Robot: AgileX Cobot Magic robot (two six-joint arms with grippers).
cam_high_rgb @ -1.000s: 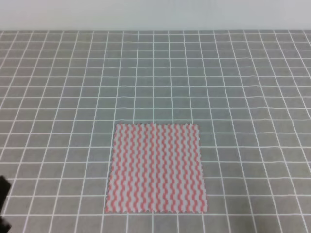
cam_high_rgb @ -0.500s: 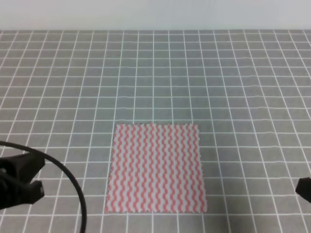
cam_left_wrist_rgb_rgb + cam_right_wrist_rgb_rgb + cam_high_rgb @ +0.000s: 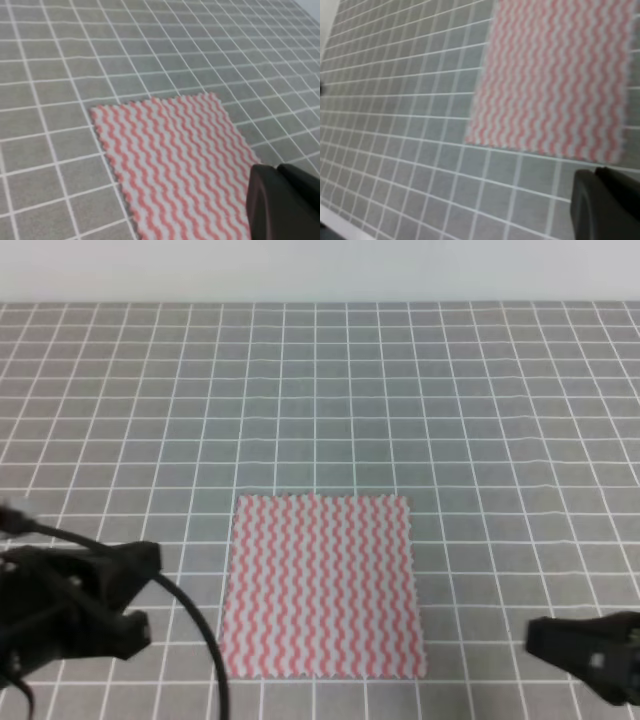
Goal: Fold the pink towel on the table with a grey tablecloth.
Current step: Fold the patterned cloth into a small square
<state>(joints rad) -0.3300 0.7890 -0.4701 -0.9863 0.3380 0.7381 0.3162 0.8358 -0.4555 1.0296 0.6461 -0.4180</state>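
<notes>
the desk (image 3: 400, 390) spreads wide in grey grid cloth, with bare room on every side of the work. the pink towel (image 3: 322, 585) lies flat and square on its near middle, unfolded, all four serrated edges showing. my left fingers (image 3: 125, 590) hang just beside its left edge, my right fingers (image 3: 545, 640) off its right near corner and further apart from it; i cannot tell from any view whether either pair is spread or closed. to fold well, i judge i should come down on the two near corners together, pinch only the cloth, and carry them evenly to the far edge so the stripes line up.
</notes>
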